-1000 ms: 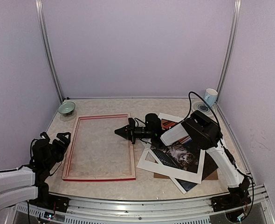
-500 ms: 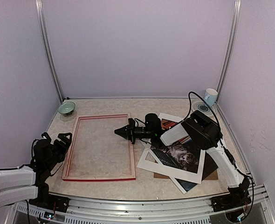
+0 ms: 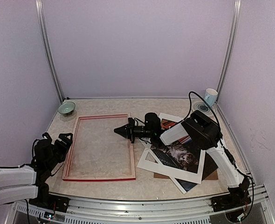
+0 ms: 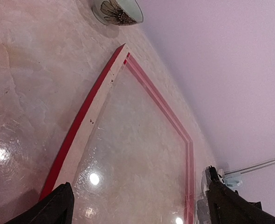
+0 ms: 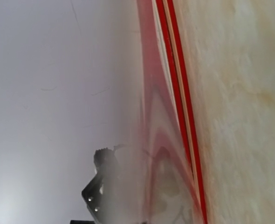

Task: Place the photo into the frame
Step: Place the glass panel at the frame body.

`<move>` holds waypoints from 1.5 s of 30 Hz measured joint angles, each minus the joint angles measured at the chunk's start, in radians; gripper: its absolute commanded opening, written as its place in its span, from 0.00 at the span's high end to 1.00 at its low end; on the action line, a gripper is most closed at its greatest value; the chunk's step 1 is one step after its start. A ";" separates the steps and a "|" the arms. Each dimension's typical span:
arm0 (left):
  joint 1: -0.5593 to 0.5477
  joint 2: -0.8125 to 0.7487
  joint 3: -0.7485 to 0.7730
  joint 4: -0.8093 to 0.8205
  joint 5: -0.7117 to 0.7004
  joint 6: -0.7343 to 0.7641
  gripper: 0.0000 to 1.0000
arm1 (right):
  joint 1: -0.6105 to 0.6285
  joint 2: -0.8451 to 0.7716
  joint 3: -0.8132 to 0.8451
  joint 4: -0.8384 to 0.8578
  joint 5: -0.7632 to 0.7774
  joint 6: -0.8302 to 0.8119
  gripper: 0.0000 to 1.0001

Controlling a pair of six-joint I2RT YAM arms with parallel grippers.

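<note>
Though half under a mat point(image 3: 147, 164), photo point(image 3: 179, 156) dark, grey tabby; frame point(image 3: 99, 177) red-edged

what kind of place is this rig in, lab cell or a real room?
Most likely a lab test cell, not a lived-in room: bare lilac walls joined by metal posts, a left arm and right arm on a rail at the table edge, and a few props: frame, bowl, mug.

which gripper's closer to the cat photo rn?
Right. The right gripper hovers over the right rail of the frame, just left of the photo; the left gripper sits beyond its left rail.
</note>
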State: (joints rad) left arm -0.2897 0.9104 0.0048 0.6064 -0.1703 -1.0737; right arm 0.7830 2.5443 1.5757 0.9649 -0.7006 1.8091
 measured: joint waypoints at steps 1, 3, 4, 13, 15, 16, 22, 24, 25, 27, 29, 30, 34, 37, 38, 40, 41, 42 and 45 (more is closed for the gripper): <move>0.000 0.000 0.000 0.000 0.000 0.000 0.01 | 0.000 0.000 0.000 0.000 0.000 0.003 0.99; 0.000 0.000 0.000 0.000 0.000 0.000 0.01 | 0.000 0.000 0.005 -0.002 0.000 0.006 0.99; 0.000 0.000 0.000 0.000 0.000 0.000 0.01 | 0.000 0.000 0.008 -0.006 -0.001 0.005 0.99; 0.000 0.007 0.000 0.001 -0.003 0.000 0.01 | -0.004 -0.001 0.016 -0.023 -0.003 0.010 0.99; 0.000 0.009 0.000 0.002 -0.003 0.000 0.01 | -0.006 -0.001 0.016 -0.035 -0.006 0.005 0.99; 0.000 0.011 0.000 0.004 -0.003 0.000 0.01 | -0.006 -0.001 0.016 -0.042 -0.008 0.002 0.99; -0.004 0.019 0.000 0.008 -0.003 0.000 0.01 | -0.012 -0.001 0.017 -0.048 -0.017 0.002 0.99; -0.004 0.021 0.000 0.008 -0.003 0.000 0.01 | -0.013 -0.001 0.018 -0.055 -0.019 0.001 0.99; -0.004 0.021 0.000 0.008 -0.003 0.000 0.01 | -0.013 -0.001 0.019 -0.056 -0.019 0.001 0.99; -0.005 0.024 0.000 0.010 -0.003 0.000 0.01 | -0.014 -0.001 0.021 -0.060 -0.021 0.001 0.99; -0.005 0.028 0.000 0.011 -0.003 0.000 0.01 | -0.014 -0.001 0.027 -0.067 -0.023 0.002 0.99; -0.005 0.030 0.000 0.013 -0.003 0.000 0.01 | -0.015 -0.001 0.032 -0.073 -0.023 0.000 0.99; -0.005 0.036 0.000 0.014 -0.003 0.000 0.01 | -0.016 -0.001 0.038 -0.097 -0.025 -0.026 0.99; -0.005 0.037 0.000 0.015 -0.003 0.000 0.01 | -0.016 -0.001 0.033 -0.103 -0.025 -0.040 1.00; -0.005 0.037 0.000 0.015 -0.003 0.000 0.01 | -0.016 -0.001 0.030 -0.103 -0.025 -0.044 0.99; -0.005 0.038 0.000 0.016 -0.003 0.000 0.01 | -0.016 -0.002 0.025 -0.101 -0.025 -0.054 1.00; -0.005 0.039 0.000 0.016 -0.003 0.000 0.01 | -0.016 -0.003 0.023 -0.100 -0.024 -0.058 1.00; -0.005 0.040 0.000 0.017 -0.003 0.000 0.01 | -0.016 -0.003 0.021 -0.099 -0.025 -0.062 1.00; -0.006 0.045 0.000 0.024 -0.003 0.000 0.01 | -0.016 -0.003 0.016 -0.091 -0.025 -0.068 1.00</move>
State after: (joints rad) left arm -0.2955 0.9558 0.0048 0.6300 -0.1730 -1.0737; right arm 0.7673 2.5408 1.5921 0.8738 -0.7254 1.7416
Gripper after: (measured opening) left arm 0.989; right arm 0.009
